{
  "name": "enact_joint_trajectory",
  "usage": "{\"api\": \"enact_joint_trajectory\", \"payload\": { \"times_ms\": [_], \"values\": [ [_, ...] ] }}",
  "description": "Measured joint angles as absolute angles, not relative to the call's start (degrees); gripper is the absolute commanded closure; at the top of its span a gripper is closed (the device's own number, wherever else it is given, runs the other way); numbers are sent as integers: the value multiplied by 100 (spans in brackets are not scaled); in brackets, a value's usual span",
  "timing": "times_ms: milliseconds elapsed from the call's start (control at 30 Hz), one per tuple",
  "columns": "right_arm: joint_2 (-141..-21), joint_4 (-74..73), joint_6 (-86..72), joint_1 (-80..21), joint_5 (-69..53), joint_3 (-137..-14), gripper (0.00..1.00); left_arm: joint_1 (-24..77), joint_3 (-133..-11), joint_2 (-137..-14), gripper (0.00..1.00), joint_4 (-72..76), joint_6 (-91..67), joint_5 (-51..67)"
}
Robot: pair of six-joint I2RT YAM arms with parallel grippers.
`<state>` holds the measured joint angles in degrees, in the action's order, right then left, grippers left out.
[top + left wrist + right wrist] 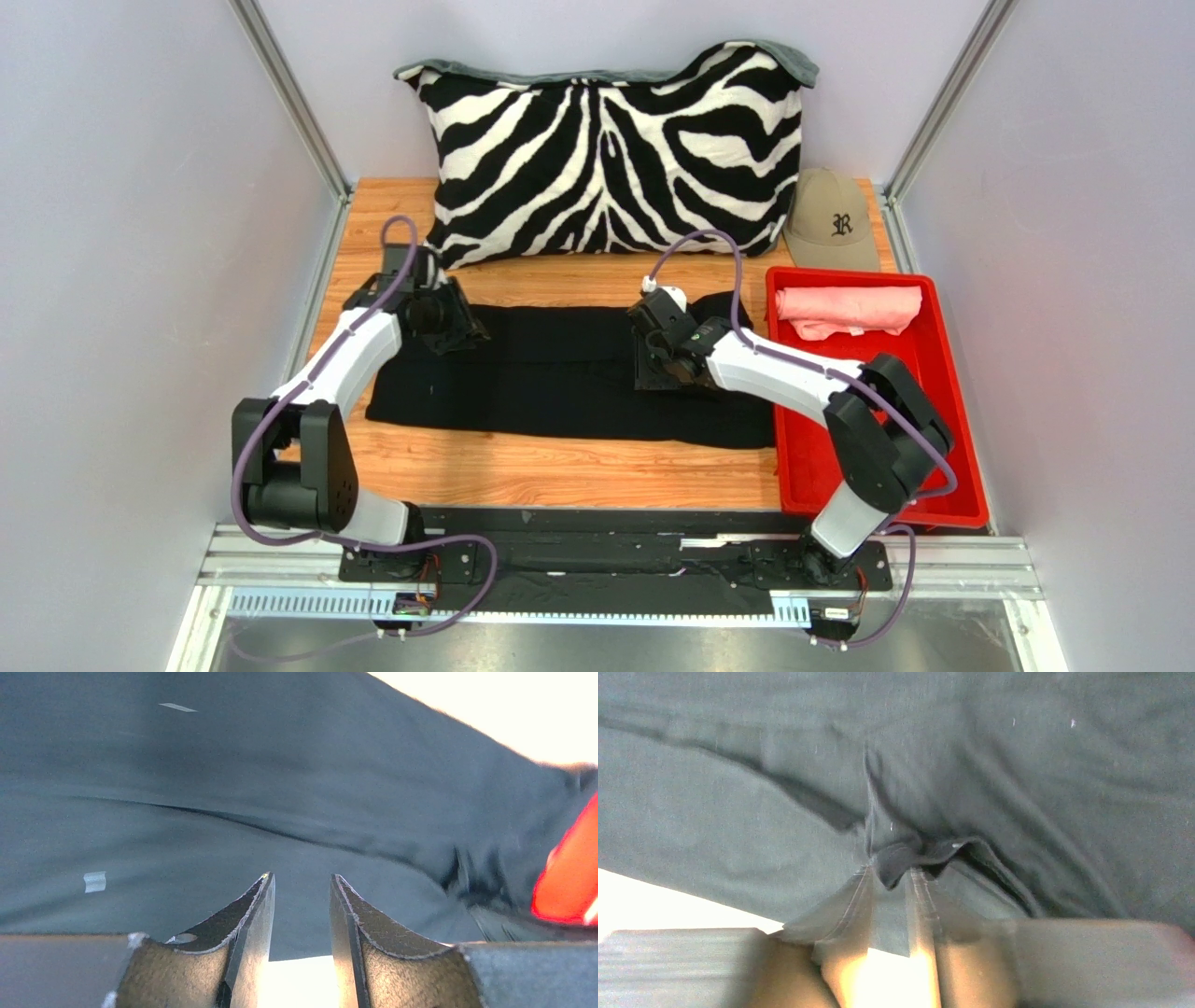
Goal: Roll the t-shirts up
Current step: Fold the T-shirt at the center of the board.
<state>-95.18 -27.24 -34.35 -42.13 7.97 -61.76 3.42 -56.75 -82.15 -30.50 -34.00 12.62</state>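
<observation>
A black t-shirt [561,371], folded into a long strip, lies across the wooden table. My left gripper [452,319] is at the strip's far left end. In the left wrist view its jaws [302,882] stand open just above the black cloth [281,777], with nothing between them. My right gripper [657,357] is over the strip right of its middle. In the right wrist view it [892,875] is nearly shut on a raised tuck of the black cloth [1018,763], and creases run out from the tips. A rolled salmon pink t-shirt [849,308] lies in the red tray.
The red tray [947,420] stands at the right edge of the table, touching the strip's right end. A zebra-striped pillow [610,147] leans at the back, just behind the shirt, and a tan cap [832,217] sits behind the tray. Grey walls close in on both sides.
</observation>
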Motion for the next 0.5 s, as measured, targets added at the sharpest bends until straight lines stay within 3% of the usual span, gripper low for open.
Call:
{"api": "enact_joint_trajectory", "payload": {
  "times_ms": [167,500],
  "values": [
    [-8842,-2733,-3450,-4228,805,-5881,53,1245,-5684,-8416,57,-2921,-3245,1621],
    [-7212,-3094,-3498,-3417,1345,-5360,53,2980,-6018,-8917,57,-2443,-3181,2117]
  ]
}}
